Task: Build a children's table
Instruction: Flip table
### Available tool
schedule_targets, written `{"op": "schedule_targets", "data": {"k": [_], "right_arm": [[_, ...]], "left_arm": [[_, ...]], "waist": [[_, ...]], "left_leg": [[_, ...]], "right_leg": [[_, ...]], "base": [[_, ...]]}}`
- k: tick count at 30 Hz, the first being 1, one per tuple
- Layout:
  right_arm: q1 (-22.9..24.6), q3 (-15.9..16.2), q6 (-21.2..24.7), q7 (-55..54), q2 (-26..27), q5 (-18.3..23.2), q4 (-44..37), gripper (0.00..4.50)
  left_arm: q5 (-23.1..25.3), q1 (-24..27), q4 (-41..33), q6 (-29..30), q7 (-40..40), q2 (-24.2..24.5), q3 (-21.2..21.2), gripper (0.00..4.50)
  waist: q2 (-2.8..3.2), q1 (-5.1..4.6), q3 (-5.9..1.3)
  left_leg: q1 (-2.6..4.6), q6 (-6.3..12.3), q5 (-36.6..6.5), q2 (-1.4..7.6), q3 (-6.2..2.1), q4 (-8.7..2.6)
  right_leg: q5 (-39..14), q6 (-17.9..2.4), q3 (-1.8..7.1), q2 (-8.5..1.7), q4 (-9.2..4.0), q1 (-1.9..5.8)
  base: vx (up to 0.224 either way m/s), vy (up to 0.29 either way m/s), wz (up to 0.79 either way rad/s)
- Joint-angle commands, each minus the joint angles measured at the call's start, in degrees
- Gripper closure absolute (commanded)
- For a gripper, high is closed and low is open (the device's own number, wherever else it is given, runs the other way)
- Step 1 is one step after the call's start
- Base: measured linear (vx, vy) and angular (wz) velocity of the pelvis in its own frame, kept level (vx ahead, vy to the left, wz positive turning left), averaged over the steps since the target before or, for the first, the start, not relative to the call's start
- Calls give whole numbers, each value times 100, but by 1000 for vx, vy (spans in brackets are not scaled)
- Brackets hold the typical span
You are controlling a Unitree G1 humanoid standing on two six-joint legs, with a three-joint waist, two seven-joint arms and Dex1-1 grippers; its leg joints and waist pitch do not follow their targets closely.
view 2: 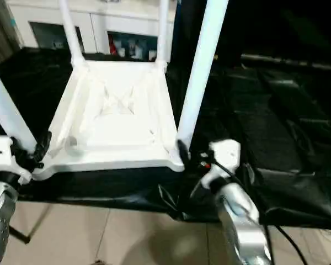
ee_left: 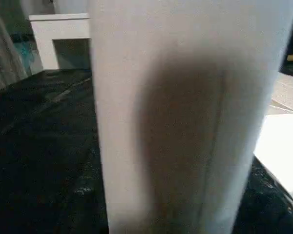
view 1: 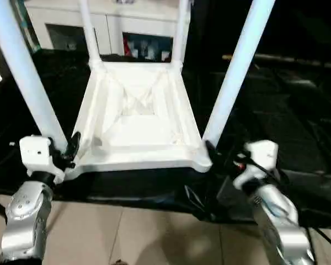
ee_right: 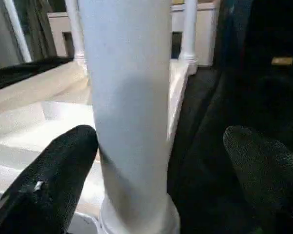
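On black sheet, upturned white ribbed plastic table, 4 tubular legs socketed, likely light, stiff, slick; grab near-corner legs low; right gripper spread wide around leg, left gripper unclear.

The upturned children's table looks like white moulded plastic, its ribbed underside matt while the tubular legs are smooth with a soft sheen. It rests on a black sheet that is creased and faintly glossy, like thin plastic film, over a floor of smooth beige tiles. The robot's forearms are brushed silvery metal, and the right gripper has black fingers with a finely grained, rubbery matt surface.
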Motion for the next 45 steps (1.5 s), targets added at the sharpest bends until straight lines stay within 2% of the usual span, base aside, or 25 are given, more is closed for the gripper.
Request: {"op": "schedule_targets", "data": {"k": [1, 4, 6, 7, 8, 9, 12, 14, 19, 24, 25, 29, 30, 31, 32, 33, 34, 35, 37, 38, 39, 40, 41, 42, 45], "right_arm": [[-305, 4, -41, 93, 18, 85, 304, 26], [-389, 20, -87, 172, 35, 146, 372, 36], [-424, 54, -109, 226, 18, 124, 418, 68], [-468, 93, -153, 283, -4, 80, 498, 72], [-520, 113, -197, 334, -16, 52, 594, 74], [-602, 112, -227, 381, -16, 55, 694, 82], [-658, 107, -240, 404, -13, 62, 757, 109], [-801, 65, -227, 409, -9, 108, 891, 120], [-883, 33, -232, 466, 12, 169, 1017, 163], [-902, -4, -203, 397, 52, 168, 1066, 201], [-912, -65, -188, 256, 108, 176, 1092, 214], [-753, -114, -283, -41, 241, 109, 974, 248], [-670, -120, -309, -86, 279, 111, 897, 248], [-475, -150, -377, -206, 339, 97, 715, 254], [-374, -187, -416, -263, 378, 118, 618, 257], [-258, -233, -466, -337, 412, 124, 506, 259], [-194, -257, -497, -382, 423, 111, 443, 260], [-36, -318, -573, -498, 447, 60, 286, 260], [133, -385, -646, -613, 460, 7, 123, 261], [265, -457, -668, -757, 465, -40, 9, 261], [366, -529, -693, -894, 471, -72, -73, 261], [453, -607, -717, -1011, 473, -111, -142, 261], [480, -633, -725, -1052, 473, -128, -162, 261], [541, -703, -746, -1161, 469, -177, -207, 262], [647, -893, -788, -1428, 436, -284, -331, 263]], "left_arm": [[142, -92, 69, -87, 19, 21, -95, 215], [143, -75, 40, -103, 70, -10, -87, 230], [142, -48, 13, -112, 74, -28, -92, 245], [146, -21, 1, -124, 71, -39, -96, 246], [150, -6, 5, -142, 66, -46, -98, 248], [152, 13, 3, -154, 70, -55, -94, 250], [152, 24, 3, -162, 74, -60, -90, 250], [182, 55, -11, -177, 90, -60, -81, 251], [208, 96, -7, -221, 125, -84, -93, 251], [262, 79, 17, -235, 106, -74, -147, 251], [303, 50, 12, -240, 76, -69, -219, 251], [403, -12, 3, -239, 3, -62, -400, 251], [422, -27, 20, -248, -1, -57, -416, 251], [440, -85, 87, -267, -19, -63, -448, 251], [447, -135, 140, -271, -47, -65, -474, 251], [456, -205, 208, -279, -79, -71, -506, 251], [462, -250, 249, -286, -94, -76, -523, 251], [474, -367, 354, -301, -130, -86, -576, 251], [507, -490, 470, -317, -150, -98, -643, 251], [539, -613, 591, -349, -179, -114, -699, 251], [564, -720, 689, -376, -207, -135, -746, 251], [579, -824, 777, -395, -233, -171, -793, 251], [583, -860, 806, -400, -242, -184, -809, 251], [591, -958, 884, -414, -265, -224, -850, 251], [608, -1273, 1143, -474, -320, -369, -981, 251]], "waist": [[73, -26, -302], [113, -7, -301], [97, 4, -306], [28, 5, -302], [45, 9, -303], [12, 1, -299], [38, 0, -291], [-4, -3, -297], [-1, -8, -303], [-2, -18, -294], [34, -12, -295], [35, -5, -294], [96, 3, -296], [62, 21, -301], [168, 46, -300], [189, 70, -313], [151, 76, -309], [220, 104, -322], [171, 122, -319], [254, 134, -321], [278, 151, -312], [223, 146, -305], [232, 158, -297], [286, 171, -301], [286, 140, -290]], "left_leg": [[125, -187, -1491, 253, -95, -507], [137, -141, -1358, 266, -88, -501], [145, -145, -1332, 268, -84, -504], [140, -120, -1354, 265, -68, -507], [140, -115, -1364, 267, -72, -506], [133, -100, -1411, 265, -62, -505], [140, -115, -1488, 273, -66, -514], [142, -100, -1425, 274, -60, -510], [135, -36, -1242, 273, -55, -497], [136, -70, -1389, 274, -56, -514], [142, -94, -1433, 276, -65, -518], [156, -173, -1505, 276, -60, -527], [161, -203, -1532, 276, -69, -528], [166, -235, -1576, 277, -67, -533], [174, -267, -1580, 272, -78, -536], [194, -307, -1595, 279, -79, -530], [188, -311, -1575, 272, -73, -536], [194, -354, -1518, 266, -84, -526], [186, -376, -1574, 264, -80, -537], [181, -409, -1610, 260, -95, -541], [210, -440, -1687, 257, -81, -539], [193, -450, -1804, 260, -92, -553], [190, -462, -1883, 258, -89, -567], [228, -494, -1983, 261, -87, -561], [210, -499, -2123, 259, -93, -566]], "right_leg": [[-231, -1080, 200, -245, -366, 97], [-104, -1098, 190, -243, -351, 91], [-52, -1084, 188, -238, -343, 96], [-116, -1070, 190, -241, -354, 102], [-158, -1074, 190, -251, -347, 102], [-283, -1069, 195, -257, -368, 99], [-494, -1061, 201, -267, -385, 83], [-477, -1050, 198, -259, -382, 80], [-287, -1057, 197, -255, -359, 83], [-488, -1042, 199, -258, -381, 76], [-540, -1031, 200, -261, -381, 70], [-522, -1005, 202, -251, -393, 54], [-522, -1002, 203, -258, -384, 49], [-484, -953, 203, -246, -392, 52], [-452, -929, 207, -245, -384, 41], [-320, -908, 208, -242, -378, 30], [-261, -879, 205, -225, -400, 40], [-46, -891, 200, -222, -356, 40], [-13, -860, 191, -219, -370, 52], [-15, -860, 189, -233, -351, 57], [-80, -820, 194, -225, -391, 25], [-178, -828, 197, -239, -386, 50], [-318, -802, 197, -237, -410, 50], [-427, -786, 203, -241, -424, 15], [-646, -791, 218, -258, -457, 21]], "base": [[0, 0, 0], [0, 0, 0], [0, 0, 0], [0, 0, 0], [0, 0, 0], [0, 0, 0], [0, 0, 0], [0, 0, 0], [0, 0, 0], [0, 0, 0], [0, 0, 0], [0, 0, 0], [0, 0, 0], [0, 0, 0], [0, 0, 0], [0, 0, 0], [0, 0, 0], [0, 0, 0], [0, 0, 0], [0, 0, 0], [0, 0, 0], [0, 0, 0], [0, 0, 0], [0, 0, 0], [0, 0, 0]]}}
